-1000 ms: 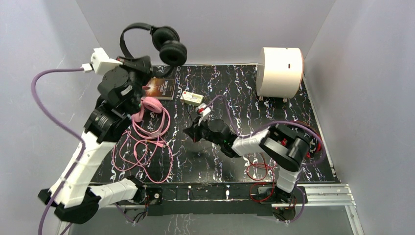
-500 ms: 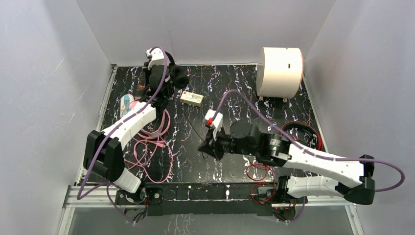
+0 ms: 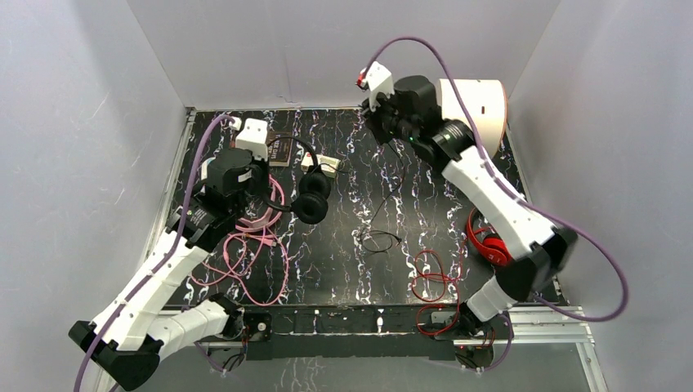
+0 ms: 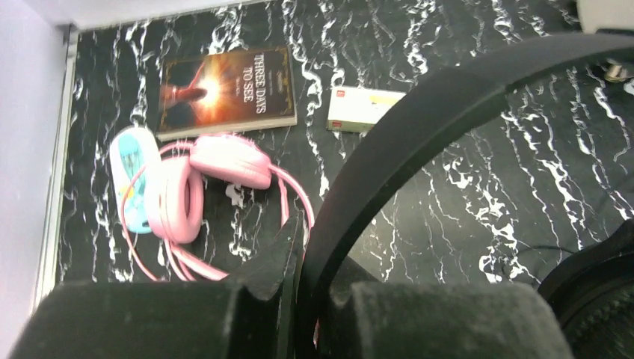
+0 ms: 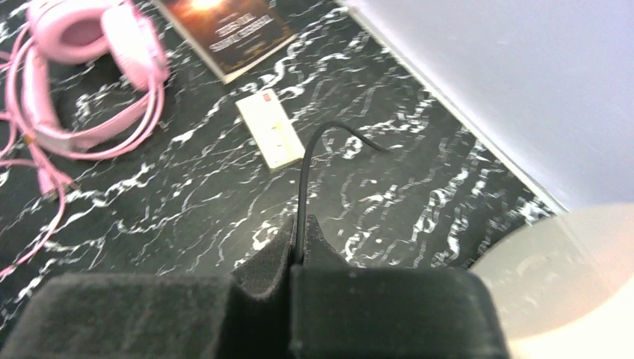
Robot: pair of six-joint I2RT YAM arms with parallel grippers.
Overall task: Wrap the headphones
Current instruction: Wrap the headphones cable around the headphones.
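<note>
Black marbled table (image 3: 343, 263) fills our top view. Our left gripper (image 4: 303, 250) clamps the black headphones (image 4: 419, 120) by the headband near 10 o'clock. At 1 o'clock, our right gripper (image 5: 297, 258) pinches a thin black cable (image 5: 303, 179). The pink headphones (image 4: 173, 200) lie at 9 o'clock and the red headphones (image 3: 484, 241) at 4.

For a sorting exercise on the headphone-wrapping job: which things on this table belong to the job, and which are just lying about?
Belong to the job:
- black headphones, held in the left fingers
- their cable, pinched in the right fingers
- pink headphones
- red headphones

Lying about:
- book
- small white box
- white drum
- light blue object
</note>
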